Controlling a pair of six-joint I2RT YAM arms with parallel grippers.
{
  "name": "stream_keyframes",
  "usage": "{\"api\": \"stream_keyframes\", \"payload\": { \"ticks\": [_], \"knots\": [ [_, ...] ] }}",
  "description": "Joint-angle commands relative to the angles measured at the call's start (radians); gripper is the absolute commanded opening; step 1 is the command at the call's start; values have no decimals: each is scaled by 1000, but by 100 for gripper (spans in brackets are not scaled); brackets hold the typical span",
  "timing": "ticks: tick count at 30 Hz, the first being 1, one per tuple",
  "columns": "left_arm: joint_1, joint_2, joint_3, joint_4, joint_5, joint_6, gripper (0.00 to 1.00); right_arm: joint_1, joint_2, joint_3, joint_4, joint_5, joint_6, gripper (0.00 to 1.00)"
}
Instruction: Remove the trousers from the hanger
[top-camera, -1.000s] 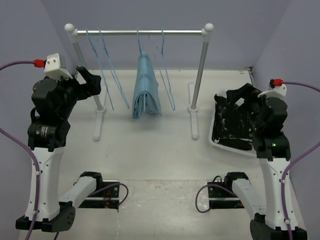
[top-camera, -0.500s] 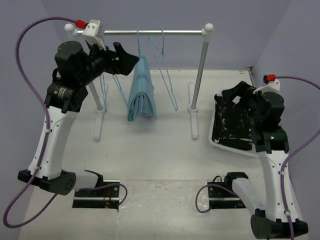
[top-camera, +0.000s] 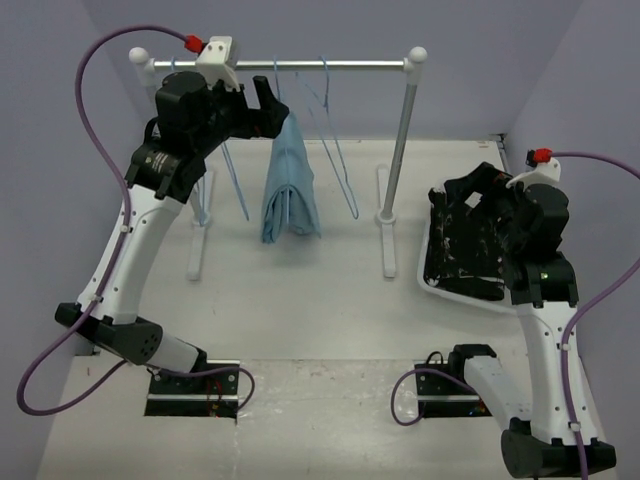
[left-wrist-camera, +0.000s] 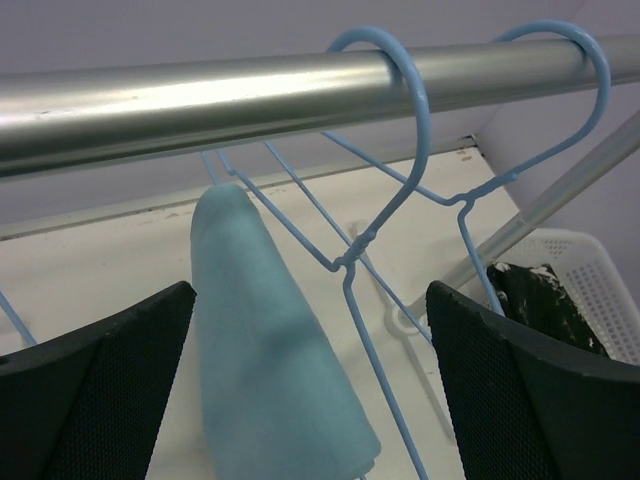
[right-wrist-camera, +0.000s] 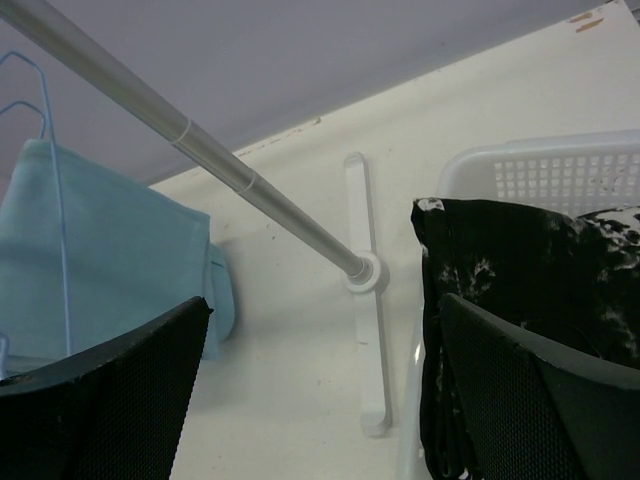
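The trousers (top-camera: 290, 185) hang folded over a hanger (left-wrist-camera: 416, 120) hooked on the silver rail (top-camera: 340, 64), upper centre of the overhead view, their lower end just above the worktop (top-camera: 300, 310). More light-blue hangers hang bare on either side of them. The left claw (top-camera: 262, 103) sits at rail height just left of the trousers' top, its fingers spread wide and holding nothing. At the right of the frame a white basket (top-camera: 425, 270) holds a black garment with white specks (top-camera: 460, 250). The right claw (top-camera: 470, 195) hovers over it, likewise open and empty.
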Motion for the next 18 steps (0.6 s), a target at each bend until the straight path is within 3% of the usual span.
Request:
{"api": "stream_keyframes", "payload": {
  "ticks": [1,6,11,14,15,18],
  "knots": [
    [-33,34,37,77,-15,26,99,-2,-4,20,32,11,-16,99],
    [-97,103,69,85,-70,43,97,-2,3,18,40,18,-14,99],
    [-128,145,84,72,-309,19,81,-2,3,7,46,30,-14,99],
    [-162,154,81,81,-458,22,68,-2,-1,-2,55,31,-14,99],
    [-169,165,83,85,-501,26,57,-2,-4,-3,58,30,-14,99],
    [-186,174,80,100,-524,26,36,-2,-4,-6,66,29,-14,99]
  ]
}}
